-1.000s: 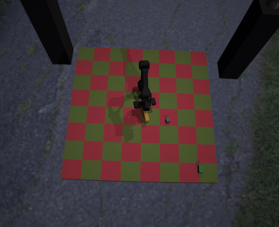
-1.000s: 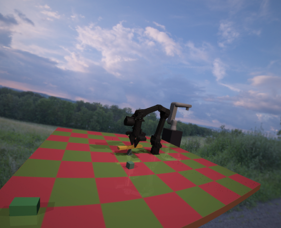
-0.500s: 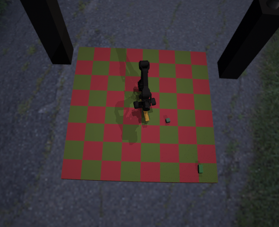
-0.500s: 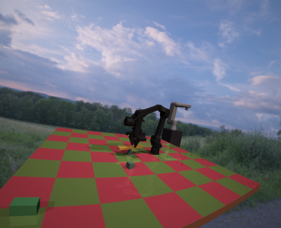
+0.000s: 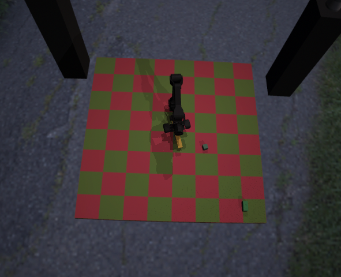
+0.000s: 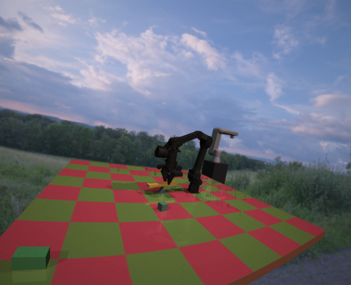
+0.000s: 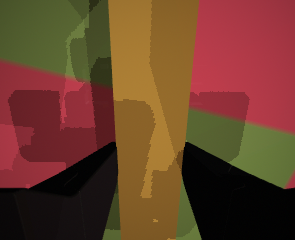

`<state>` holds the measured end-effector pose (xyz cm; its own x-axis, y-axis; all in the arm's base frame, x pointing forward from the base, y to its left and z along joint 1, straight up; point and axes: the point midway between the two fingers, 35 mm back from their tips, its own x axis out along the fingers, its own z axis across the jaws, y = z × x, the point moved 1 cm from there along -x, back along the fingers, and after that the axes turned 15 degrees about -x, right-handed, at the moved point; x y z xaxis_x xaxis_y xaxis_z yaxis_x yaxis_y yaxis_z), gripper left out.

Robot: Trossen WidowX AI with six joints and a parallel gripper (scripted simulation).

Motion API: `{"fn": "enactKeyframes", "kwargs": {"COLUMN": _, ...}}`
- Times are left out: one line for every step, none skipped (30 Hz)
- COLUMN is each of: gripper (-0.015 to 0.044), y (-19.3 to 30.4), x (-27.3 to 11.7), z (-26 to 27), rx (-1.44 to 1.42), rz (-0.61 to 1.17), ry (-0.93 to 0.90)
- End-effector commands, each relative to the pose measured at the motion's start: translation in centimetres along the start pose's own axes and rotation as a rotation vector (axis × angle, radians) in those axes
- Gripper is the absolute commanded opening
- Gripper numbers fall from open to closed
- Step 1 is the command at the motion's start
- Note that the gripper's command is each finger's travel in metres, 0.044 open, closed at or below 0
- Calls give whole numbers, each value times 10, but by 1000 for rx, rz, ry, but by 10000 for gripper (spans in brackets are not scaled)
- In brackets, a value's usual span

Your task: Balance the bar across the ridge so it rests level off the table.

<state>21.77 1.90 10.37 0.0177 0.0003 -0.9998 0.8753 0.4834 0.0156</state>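
Note:
A long orange-yellow bar (image 5: 179, 142) (image 6: 153, 185) (image 7: 132, 60) is held above the checkered table, running roughly away from the arm's base and looking close to level in the exterior view. My gripper (image 6: 168, 183) (image 7: 149, 149) is shut on the bar, with one black finger on each side of it. The grey ridge (image 6: 161, 190) stands on the table below the bar, a little toward the bar's outer end from the fingers. Whether the bar touches the ridge's top is too small to tell. The ridge is hidden in the top view and the wrist view.
A small dark green cube (image 5: 205, 146) (image 6: 162, 206) lies beside the bar and ridge. A larger green block (image 5: 245, 206) (image 6: 30, 258) lies near a corner of the red and green table (image 5: 160, 184) (image 6: 95, 233). Dark pillars stand beyond the table.

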Motion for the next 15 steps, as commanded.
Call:
{"fn": "enactKeyframes", "kwargs": {"gripper": 0, "y": 0, "x": 1, "z": 0, "rx": 4, "rz": 1, "ry": 1}}
{"fn": "enactKeyframes", "kwargs": {"gripper": 0, "y": 0, "x": 1, "z": 0, "rx": 4, "rz": 1, "ry": 1}}
{"fn": "enactKeyframes", "kwargs": {"gripper": 0, "y": 0, "x": 1, "z": 0, "rx": 4, "rz": 1, "ry": 1}}
{"fn": "enactKeyframes", "kwargs": {"gripper": 0, "y": 0, "x": 1, "z": 0, "rx": 4, "rz": 1, "ry": 1}}
{"fn": "enactKeyframes", "kwargs": {"gripper": 0, "y": 0, "x": 1, "z": 0, "rx": 4, "rz": 1, "ry": 1}}
{"fn": "enactKeyframes", "kwargs": {"gripper": 0, "y": 0, "x": 1, "z": 0, "rx": 4, "rz": 1, "ry": 1}}
{"fn": "enactKeyframes", "kwargs": {"gripper": 0, "y": 0, "x": 1, "z": 0, "rx": 4, "rz": 1, "ry": 1}}
{"fn": "enactKeyframes", "kwargs": {"gripper": 0, "y": 0, "x": 2, "z": 0, "rx": 4, "rz": 1, "ry": 1}}
{"fn": "enactKeyframes", "kwargs": {"gripper": 0, "y": 0, "x": 2, "z": 0, "rx": 4, "rz": 1, "ry": 1}}
{"fn": "enactKeyframes", "kwargs": {"gripper": 0, "y": 0, "x": 2, "z": 0, "rx": 4, "rz": 1, "ry": 1}}
{"fn": "enactKeyframes", "kwargs": {"gripper": 0, "y": 0, "x": 2, "z": 0, "rx": 4, "rz": 1, "ry": 1}}
{"fn": "enactKeyframes", "kwargs": {"gripper": 0, "y": 0, "x": 2, "z": 0, "rx": 4, "rz": 1, "ry": 1}}
{"fn": "enactKeyframes", "kwargs": {"gripper": 0, "y": 0, "x": 2, "z": 0, "rx": 4, "rz": 1, "ry": 1}}
{"fn": "enactKeyframes", "kwargs": {"gripper": 0, "y": 0, "x": 2, "z": 0, "rx": 4, "rz": 1, "ry": 1}}
{"fn": "enactKeyframes", "kwargs": {"gripper": 0, "y": 0, "x": 2, "z": 0, "rx": 4, "rz": 1, "ry": 1}}
